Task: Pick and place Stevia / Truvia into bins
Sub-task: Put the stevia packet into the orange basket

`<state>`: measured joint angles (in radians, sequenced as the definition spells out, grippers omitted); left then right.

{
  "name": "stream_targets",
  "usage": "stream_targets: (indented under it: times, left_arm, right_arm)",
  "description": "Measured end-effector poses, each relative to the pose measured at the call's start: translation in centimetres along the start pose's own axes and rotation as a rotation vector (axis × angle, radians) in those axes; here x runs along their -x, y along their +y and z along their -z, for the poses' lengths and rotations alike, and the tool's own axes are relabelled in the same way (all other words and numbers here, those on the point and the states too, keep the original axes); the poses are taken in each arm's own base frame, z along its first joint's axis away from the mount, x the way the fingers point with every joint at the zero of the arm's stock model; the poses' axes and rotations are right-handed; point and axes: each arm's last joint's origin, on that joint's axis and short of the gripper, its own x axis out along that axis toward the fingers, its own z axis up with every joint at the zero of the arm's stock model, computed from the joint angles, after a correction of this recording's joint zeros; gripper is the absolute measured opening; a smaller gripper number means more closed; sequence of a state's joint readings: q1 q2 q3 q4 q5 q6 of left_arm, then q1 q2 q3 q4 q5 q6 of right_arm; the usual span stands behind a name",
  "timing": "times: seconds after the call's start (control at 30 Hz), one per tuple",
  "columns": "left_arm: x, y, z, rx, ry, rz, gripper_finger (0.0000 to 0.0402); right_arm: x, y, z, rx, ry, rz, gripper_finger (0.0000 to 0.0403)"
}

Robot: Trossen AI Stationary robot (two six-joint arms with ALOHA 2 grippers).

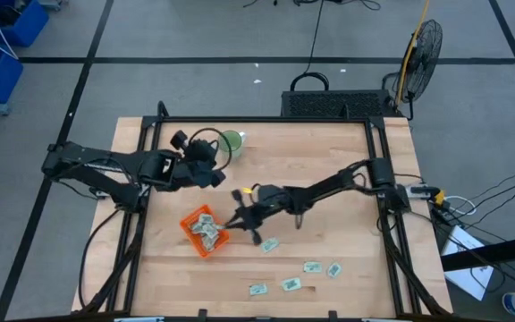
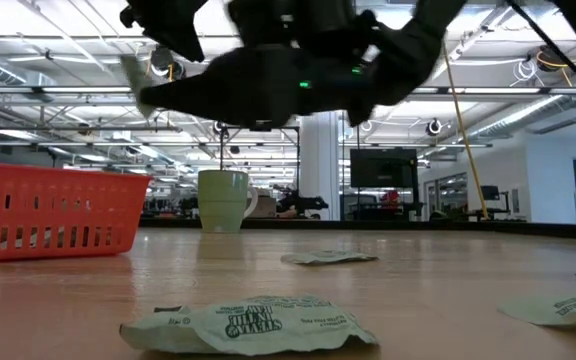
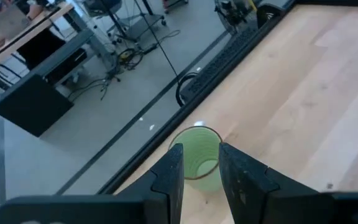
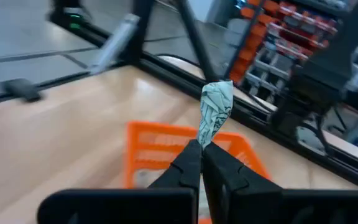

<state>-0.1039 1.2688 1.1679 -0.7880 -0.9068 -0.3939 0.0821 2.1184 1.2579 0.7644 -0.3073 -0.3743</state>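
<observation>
1 sachet (image 4: 215, 115) is pinched in the right gripper (image 4: 201, 158), fingers shut on its lower end so it stands up twisted between them. That gripper sits just beside the tray (image 1: 204, 231), on its right side, well above the table; the tray lies to the gripper's left and ahead in its wrist view. Judged from this, a short carry leftward would put the sachet over the tray, which already holds several. 5 more sachets (image 1: 312, 266) lie loose nearer the table's front. Left gripper (image 3: 197, 165) waits over the cup (image 3: 197, 158), fingers slightly parted and empty.
</observation>
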Motion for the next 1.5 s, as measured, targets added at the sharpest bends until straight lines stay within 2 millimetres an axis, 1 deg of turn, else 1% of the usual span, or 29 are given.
stream_targets:
  times: [0.1, 0.2, 0.27, 0.37, 0.6, 0.7, 0.77, 0.9, 1.0, 1.1, 1.17, 1.27, 1.33, 1.4, 1.5]
  left_arm:
    - [-0.5, 0.0, 0.1, -0.002, 0.036, 0.029, 0.0106]
    - [-0.7, 0.0, 0.2, 0.018, 0.072, 0.088, 0.0106]
    - [-0.7, 0.0, 0.2, 0.026, 0.086, 0.104, 0.0106]
    - [-0.7, 0.0, 0.3, 0.022, 0.091, 0.105, 0.0106]
    - [-0.7, 0.0, 0.3, 0.025, 0.089, 0.101, 0.0106]
    - [-0.7, 0.0, 0.3, 0.025, 0.092, 0.105, 0.0106]
    - [-0.7, -0.1, 0.4, 0.027, 0.106, 0.137, 0.0106]
    - [-0.6, -0.3, 0.5, 0.028, 0.141, 0.213, 0.0106]
    - [-0.6, -0.4, 0.5, 0.028, 0.148, 0.23, 0.0106]
    - [-0.6, -0.4, 0.5, 0.029, 0.145, 0.226, 0.0106]
    - [-0.6, -0.4, 0.4, 0.03, 0.143, 0.225, 0.0106]
    - [-0.7, -0.5, 0.4, 0.029, 0.143, 0.222, 0.0106]
    - [-0.8, -0.6, 0.5, 0.026, 0.146, 0.219, 0.0106]
    - [-0.8, -0.6, 0.5, 0.026, 0.144, 0.219, 0.0106]
    - [-1.0, -0.8, 0.5, 0.023, 0.148, 0.215, 0.0106]
  right_arm:
    - [-1.8, -0.8, 0.2, -0.058, 0.056, 0.035, 0.0002]
    - [-2.6, -0.7, 1.1, -0.101, 0.138, 0.027, 0.0008]
    - [-2.7, -0.5, 1.2, -0.078, 0.147, 0.019, 0.0018]
    - [-2.8, -0.2, 0.9, -0.053, 0.134, 0.013, 0.0041]
    - [-3.2, 1.2, 0.4, -0.053, 0.132, -0.018, 0.0108]
    - [-2.8, 1.4, -0.4, 0.007, 0.183, -0.024, 0.0126]
    - [-2.1, 1.5, -1.3, 0.055, 0.257, -0.018, 0.0131]
    - [0.2, 2.2, -3.2, 0.075, 0.499, -0.025, 0.013]
    - [2.6, 3.2, -4.2, -0.003, 0.651, -0.061, 0.0125]
    - [5.1, 4.4, -5.3, -0.091, 0.723, -0.072, 0.0122]
    - [6.6, 5.3, -5.3, -0.155, 0.735, -0.067, 0.0122]
    - [8.4, 7.2, -4.1, -0.219, 0.7, -0.054, 0.0127]
    - [9.0, 8.5, -2.8, -0.207, 0.61, -0.071, 0.0134]
    - [9.6, 9.8, -1.1, -0.172, 0.524, -0.073, 0.0144]
    - [10.1, 10.9, 0.8, -0.157, 0.395, -0.049, 0.0168]
